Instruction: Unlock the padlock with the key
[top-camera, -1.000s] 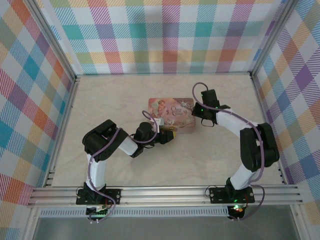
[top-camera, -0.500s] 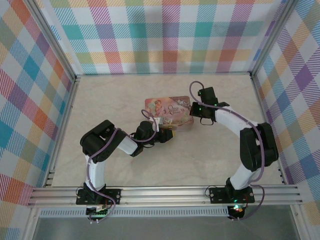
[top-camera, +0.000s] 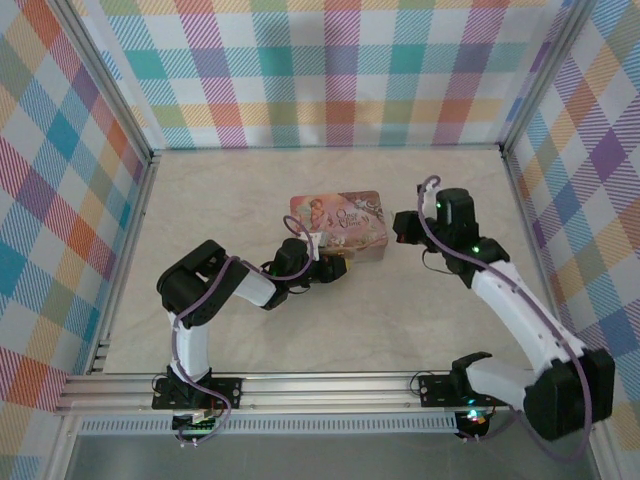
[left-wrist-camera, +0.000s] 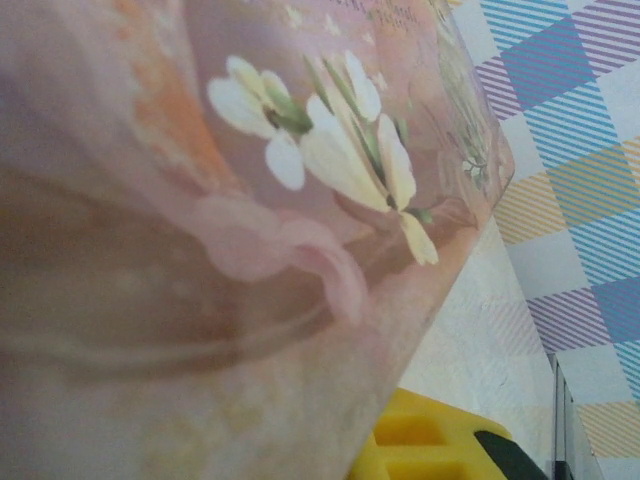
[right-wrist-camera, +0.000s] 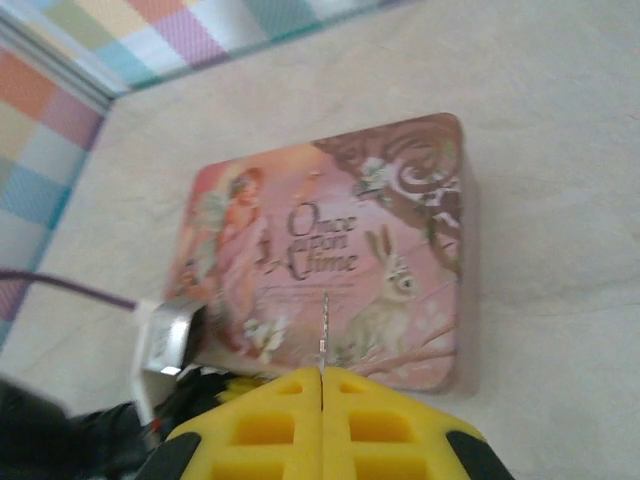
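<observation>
From above, the pink tin (top-camera: 340, 215) sits in the middle of the table (top-camera: 220, 200). The left gripper (top-camera: 328, 268) is pushed up against the tin's near edge. The right gripper (top-camera: 403, 228) hangs just beside the tin's right end. I think the padlock is down by the left gripper, but it is too small to pick out from the yellow pads there. So I cannot tell if that gripper is pinching it or is loose. In the left wrist view, the tin's flowery side is right up close, and 1 yellow finger (left-wrist-camera: 430, 445) pokes in at the bottom. The grip is hidden here too. In the right wrist view, the 2 yellow pads are squeezed tight on the key (right-wrist-camera: 323, 325), and its thin tip sticks out over the tin's lid. I think the step in hand is bringing the key to the padlock. Next, the right arm likely needs to go low and slow toward the left gripper and line the tip up with the keyhole.
</observation>
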